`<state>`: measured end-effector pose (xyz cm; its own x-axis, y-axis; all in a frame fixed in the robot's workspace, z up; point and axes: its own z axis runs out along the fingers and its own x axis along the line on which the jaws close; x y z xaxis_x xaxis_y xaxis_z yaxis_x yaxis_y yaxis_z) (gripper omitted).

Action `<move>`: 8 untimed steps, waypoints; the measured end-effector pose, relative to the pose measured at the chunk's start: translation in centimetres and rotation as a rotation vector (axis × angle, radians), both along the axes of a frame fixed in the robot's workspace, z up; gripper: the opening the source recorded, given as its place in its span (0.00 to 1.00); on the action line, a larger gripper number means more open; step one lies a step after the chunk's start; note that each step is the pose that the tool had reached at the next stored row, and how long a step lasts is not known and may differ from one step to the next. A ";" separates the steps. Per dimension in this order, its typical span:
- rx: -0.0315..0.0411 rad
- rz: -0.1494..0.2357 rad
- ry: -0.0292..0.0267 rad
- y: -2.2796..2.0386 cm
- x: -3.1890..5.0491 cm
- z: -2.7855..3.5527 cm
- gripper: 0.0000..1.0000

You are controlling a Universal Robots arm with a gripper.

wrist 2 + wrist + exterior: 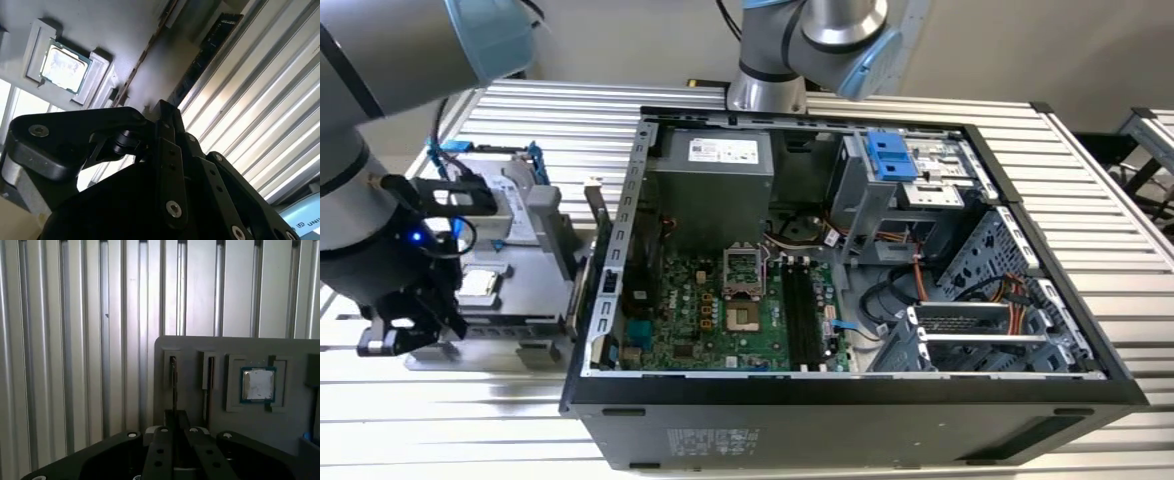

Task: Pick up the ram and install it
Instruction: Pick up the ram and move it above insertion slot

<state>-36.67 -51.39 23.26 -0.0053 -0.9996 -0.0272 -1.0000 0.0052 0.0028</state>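
At the 9 o'clock side of the open computer case (854, 420), as the exterior view has it, your gripper (403, 330) is down at the grey parts tray (520, 325), which sits on the ribbed metal surface (60, 340).

The ram (173, 382) is raised out of its tray slot, so by my reading you are at the pick-up and nothing is installed yet. The gripper is drawn narrow, with the ram's thin edge running straight into it. I judge it pinched on the ram, though the contact itself is hidden. The carry to the case and the seating are left to do.

The exterior view gives you the board and its long black memory slots (807, 320), which look unfilled. The first wrist view gives you the ram lined up with the gripper, and the square processor chip (258, 385) in its own pocket well apart from it. The second wrist view adds a dark stick (210, 55) by the tray's edge, possibly another ram.
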 end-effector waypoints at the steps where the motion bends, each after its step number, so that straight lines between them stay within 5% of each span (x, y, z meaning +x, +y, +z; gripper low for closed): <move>1: 0.0001 0.000 -0.0001 0.00 0.00 0.43 0.00; 8: 0.0001 0.000 -0.0001 0.01 0.00 3.17 0.00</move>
